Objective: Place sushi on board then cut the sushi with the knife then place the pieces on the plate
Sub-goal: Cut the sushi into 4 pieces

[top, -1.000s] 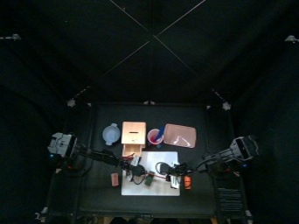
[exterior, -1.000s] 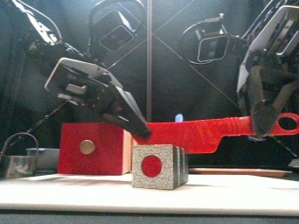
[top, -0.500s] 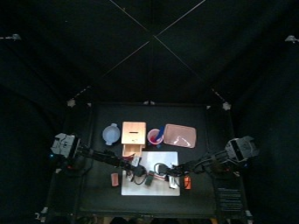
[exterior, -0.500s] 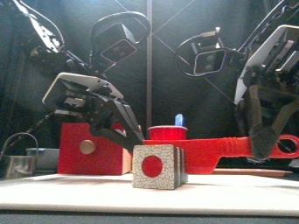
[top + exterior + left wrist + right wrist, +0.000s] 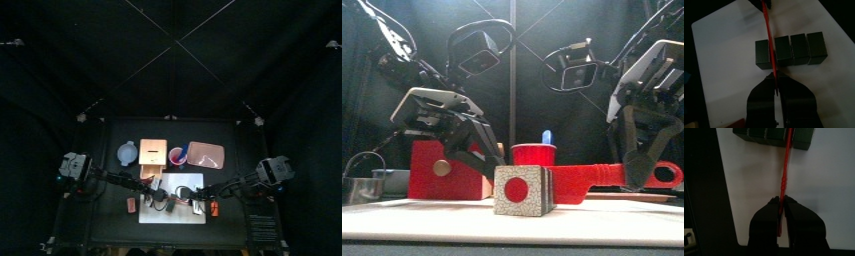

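**As the blade drops, the first cut begins**

Front view: where the red knife (image 5: 596, 178) was held above the sushi roll (image 5: 523, 190) a second ago, it now sits about level with the roll's middle. The red cup (image 5: 533, 154) behind the white cutting board (image 5: 422, 212) has come into sight. I judge the cut is under way. The right gripper (image 5: 639, 175) is clamped on the handle, and the left gripper (image 5: 482, 165) reaches down behind the roll. The roll's end face is pale and speckled, with a round red centre.

Top view: both arms meet over the board (image 5: 191, 181). Behind it the pink tray (image 5: 205, 154) shows no dark piece.

Left wrist view: the jaws are drawn together, seemingly pinching the blade's tip. Four squared dark blocks (image 5: 801, 49) lie on the board, side by side and touching. The thin plastic blade (image 5: 765, 35), seen edge-on, crosses the end block near its seam.

Right wrist view: the jaws grip the knife (image 5: 787, 163) over the smooth matt board (image 5: 757, 188).
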### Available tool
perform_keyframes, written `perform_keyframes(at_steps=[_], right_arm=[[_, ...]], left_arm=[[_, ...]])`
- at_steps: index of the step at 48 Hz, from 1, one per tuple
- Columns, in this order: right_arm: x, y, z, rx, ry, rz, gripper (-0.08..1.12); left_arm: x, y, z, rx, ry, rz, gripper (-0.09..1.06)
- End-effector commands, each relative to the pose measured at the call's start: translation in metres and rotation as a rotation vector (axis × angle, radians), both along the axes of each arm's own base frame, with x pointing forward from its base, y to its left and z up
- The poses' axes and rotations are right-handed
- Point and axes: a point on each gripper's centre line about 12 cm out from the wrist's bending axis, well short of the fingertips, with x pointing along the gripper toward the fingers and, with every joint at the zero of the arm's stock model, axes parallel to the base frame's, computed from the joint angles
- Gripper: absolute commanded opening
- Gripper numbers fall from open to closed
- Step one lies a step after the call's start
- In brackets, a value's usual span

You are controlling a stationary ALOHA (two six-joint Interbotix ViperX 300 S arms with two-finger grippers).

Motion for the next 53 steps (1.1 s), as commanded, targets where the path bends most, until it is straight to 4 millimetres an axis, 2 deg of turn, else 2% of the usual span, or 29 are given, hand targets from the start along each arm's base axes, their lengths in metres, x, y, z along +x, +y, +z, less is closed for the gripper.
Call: perform_keyframes(at_steps=[1,11,19,31,35,45,53], right_arm=[[0.002,0.000,0.015,-0.006,-0.028,0.020,0.36],[0.001,-0.013,0.023,-0.030,-0.001,0.013,0.36],[0.003,-0.013,0.040,-0.031,-0.046,0.021,0.36],[0.004,-0.010,0.072,-0.009,-0.139,0.025,0.36],[0.005,-0.009,0.076,-0.007,-0.152,0.029,0.36],[0.005,0.008,0.068,0.001,-0.138,0.067,0.36],[0.008,0.015,0.058,0.011,-0.107,0.073,0.36]], left_arm=[[0.005,0.012,0.013,0.006,-0.032,0.024,0.33],[0.006,0.016,0.024,0.007,-0.061,0.032,0.32],[0.006,0.016,0.033,0.011,-0.085,0.027,0.33],[0.002,0.011,0.065,0.003,-0.166,0.014,0.33],[-0.001,0.007,0.071,0.001,-0.180,0.003,0.33],[-0.005,-0.008,0.062,-0.004,-0.156,-0.032,0.33],[-0.003,-0.011,0.053,-0.028,-0.128,-0.013,0.33]])
